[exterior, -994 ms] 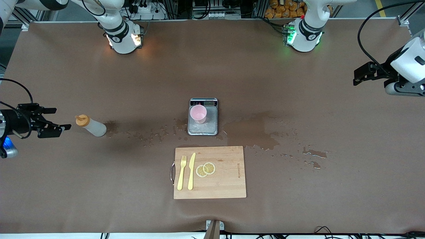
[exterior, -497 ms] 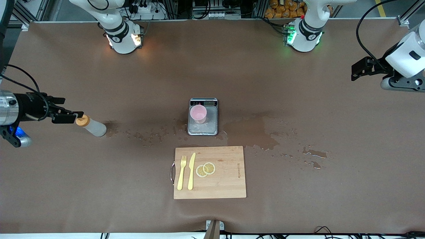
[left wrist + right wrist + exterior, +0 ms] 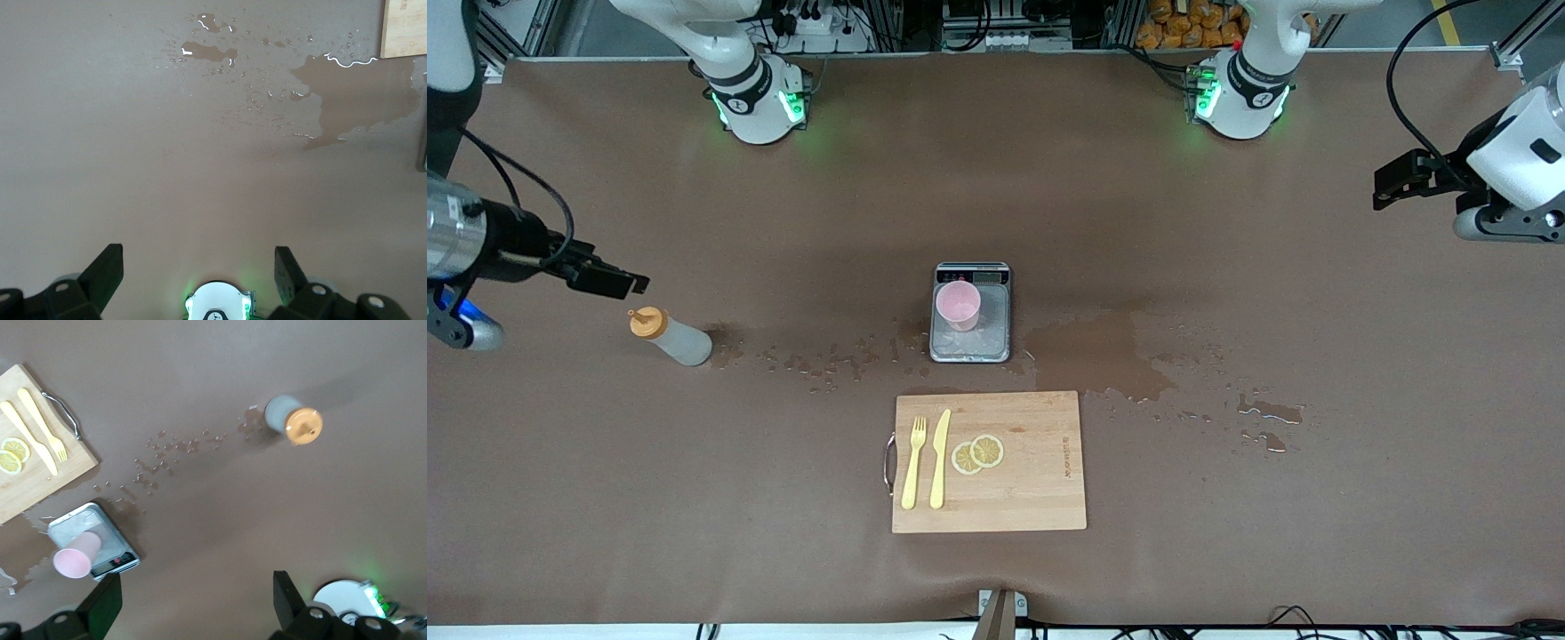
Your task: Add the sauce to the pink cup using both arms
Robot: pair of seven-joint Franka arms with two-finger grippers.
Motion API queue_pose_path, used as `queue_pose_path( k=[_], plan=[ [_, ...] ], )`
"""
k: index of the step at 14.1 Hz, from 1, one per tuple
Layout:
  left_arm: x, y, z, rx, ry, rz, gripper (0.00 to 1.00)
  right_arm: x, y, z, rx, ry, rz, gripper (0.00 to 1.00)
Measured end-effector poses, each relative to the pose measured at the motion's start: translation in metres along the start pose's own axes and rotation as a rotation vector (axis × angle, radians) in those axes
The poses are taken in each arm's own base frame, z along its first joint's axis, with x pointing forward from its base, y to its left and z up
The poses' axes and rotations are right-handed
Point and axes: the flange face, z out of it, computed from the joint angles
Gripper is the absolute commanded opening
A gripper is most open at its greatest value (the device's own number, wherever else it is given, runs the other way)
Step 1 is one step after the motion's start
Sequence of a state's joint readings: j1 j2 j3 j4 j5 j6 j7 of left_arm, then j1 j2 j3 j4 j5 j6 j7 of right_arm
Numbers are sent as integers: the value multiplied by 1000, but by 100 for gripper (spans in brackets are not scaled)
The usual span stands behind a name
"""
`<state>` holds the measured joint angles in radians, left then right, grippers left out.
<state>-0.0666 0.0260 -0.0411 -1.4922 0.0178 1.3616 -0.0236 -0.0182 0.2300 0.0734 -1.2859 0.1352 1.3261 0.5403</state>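
Note:
The sauce bottle (image 3: 669,338), whitish with an orange cap, stands on the table toward the right arm's end; the right wrist view shows the sauce bottle (image 3: 293,420) from above. The pink cup (image 3: 959,305) stands upright on a grey scale (image 3: 991,333) at mid-table, and the right wrist view takes in the same pink cup (image 3: 75,555). My right gripper (image 3: 627,281) hangs open and empty over bare table beside the bottle's cap, clear of it; right gripper (image 3: 197,593). My left gripper (image 3: 1387,188) waits open and empty over the left arm's end of the table; left gripper (image 3: 198,263).
A wooden cutting board (image 3: 1014,498) with a yellow fork, a yellow knife and lemon slices (image 3: 976,453) lies nearer the front camera than the scale. Wet patches (image 3: 1103,351) and droplets spread across the brown mat between the bottle and the left arm's end.
My right gripper swung in close to the bottle's cap, then drew off it toward the robots' side. The left gripper barely shifted. Bottle and cup have not moved.

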Motion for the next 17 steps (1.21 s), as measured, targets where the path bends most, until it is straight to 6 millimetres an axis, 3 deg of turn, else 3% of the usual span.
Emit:
queue_pose_path(
  k=[3,5,9,14,17],
  plan=[
    [0,0,0,0,-1,-1,100,-20,15,-29,0,65,-52,100],
    [0,0,0,0,-1,-1,100,-23,22,-39,7,107,-65,100],
    [0,0,0,0,-1,-1,100,-16,39,-44,20,146,-95,100],
    [0,0,0,0,-1,-1,100,-41,46,-38,31,188,-120,100],
    [0,0,0,0,-1,-1,100,-51,49,-45,35,205,-131,100]
  ],
)
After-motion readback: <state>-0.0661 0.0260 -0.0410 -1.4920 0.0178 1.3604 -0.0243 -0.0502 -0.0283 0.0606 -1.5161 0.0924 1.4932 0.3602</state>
